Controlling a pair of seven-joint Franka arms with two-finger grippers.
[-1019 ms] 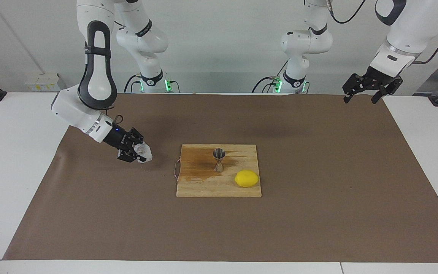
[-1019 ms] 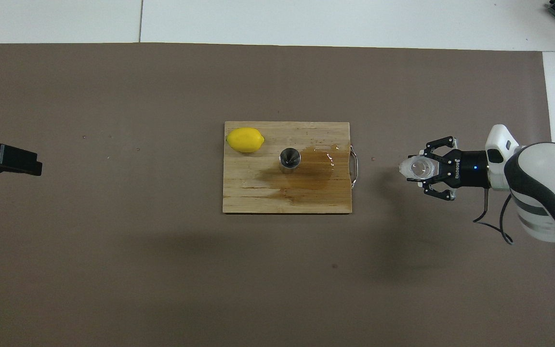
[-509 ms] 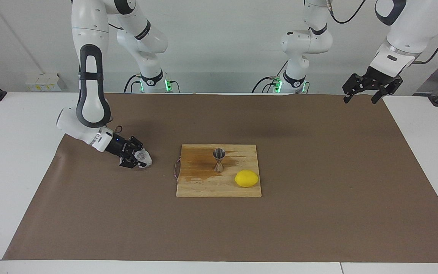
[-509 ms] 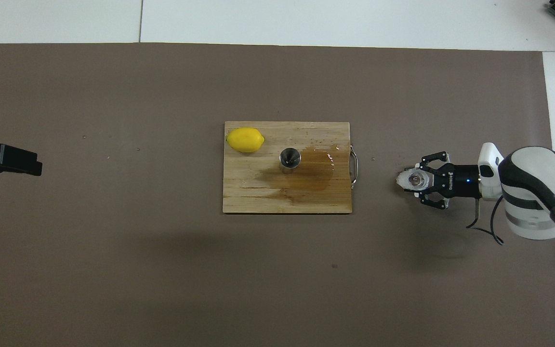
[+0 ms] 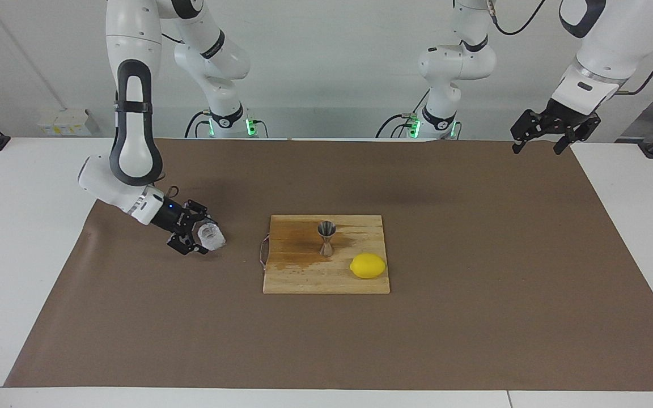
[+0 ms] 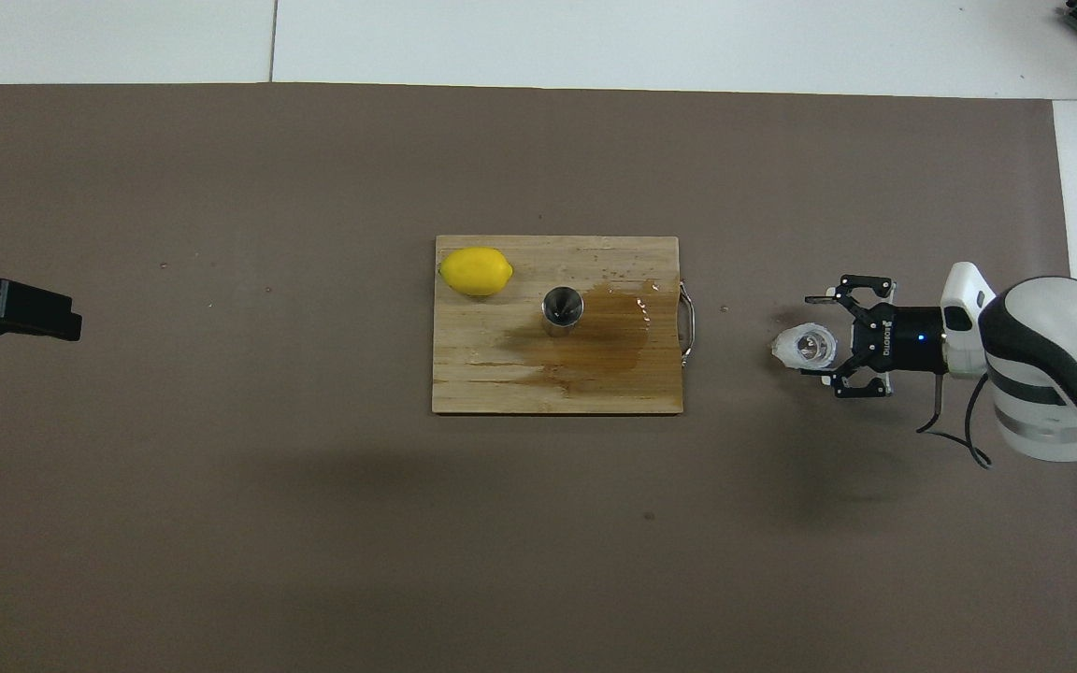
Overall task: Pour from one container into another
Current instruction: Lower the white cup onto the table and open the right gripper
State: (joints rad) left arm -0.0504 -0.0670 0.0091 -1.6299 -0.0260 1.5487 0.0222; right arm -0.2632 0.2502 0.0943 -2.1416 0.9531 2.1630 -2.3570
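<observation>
The small clear faceted glass cup [image 5: 212,237] stands on the brown mat, beside the cutting board toward the right arm's end of the table; it also shows in the overhead view [image 6: 803,348]. My right gripper [image 5: 204,232] is low at the cup, open, its fingers spread wide on either side of it [image 6: 825,340]. The steel hourglass jigger [image 5: 326,238] stands upright on the wooden board [image 5: 326,280], also seen from above [image 6: 562,309]. My left gripper [image 5: 536,151] waits open, raised over the middle of the mat's edge at the left arm's end [image 6: 43,316].
A yellow lemon [image 5: 368,266] [image 6: 475,271] lies on the board [image 6: 501,388], farther from the robots than the jigger. A brown wet stain [image 6: 609,336] spreads over the board beside the jigger. A metal handle [image 6: 687,322] sticks out of the board's edge toward the cup.
My right gripper came down with the cup, set it on the mat and opened its fingers, drawing back a little. The left arm has not moved.
</observation>
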